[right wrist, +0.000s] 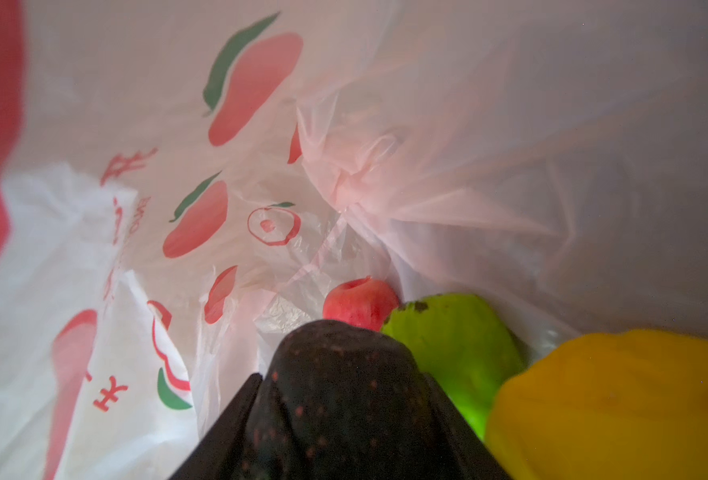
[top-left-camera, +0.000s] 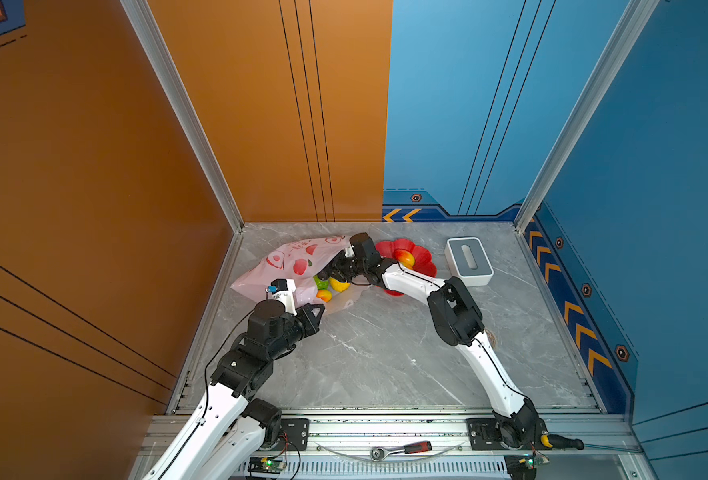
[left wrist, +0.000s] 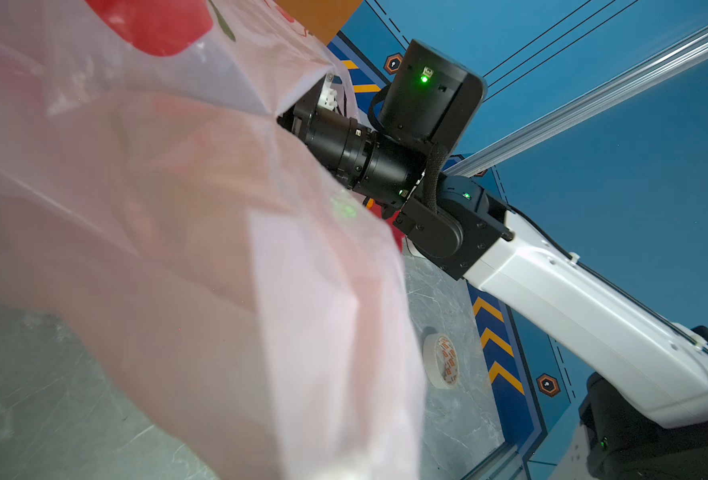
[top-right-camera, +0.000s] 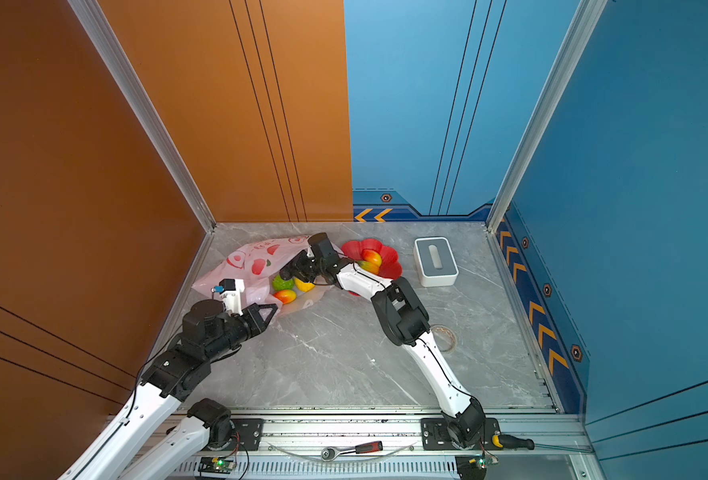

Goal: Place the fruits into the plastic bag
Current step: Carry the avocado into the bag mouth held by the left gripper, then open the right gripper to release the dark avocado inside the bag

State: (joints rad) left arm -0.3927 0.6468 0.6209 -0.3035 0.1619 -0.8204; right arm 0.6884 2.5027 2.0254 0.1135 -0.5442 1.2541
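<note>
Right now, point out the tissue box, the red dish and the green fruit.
tissue box (top-left-camera: pixel 480 267): a top view, on its grey top face beside the slot.
red dish (top-left-camera: pixel 425 257): a top view, on a bare petal of its rim.
green fruit (right wrist: pixel 456 336): right wrist view, on its upper skin, inside the bag.

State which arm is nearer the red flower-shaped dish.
Right. The right arm crosses over the dish's near rim, the right pincer holding the dark avocado in the plastic bag's mouth. The left pincer holds the bag's near edge, left of the dish.
</note>
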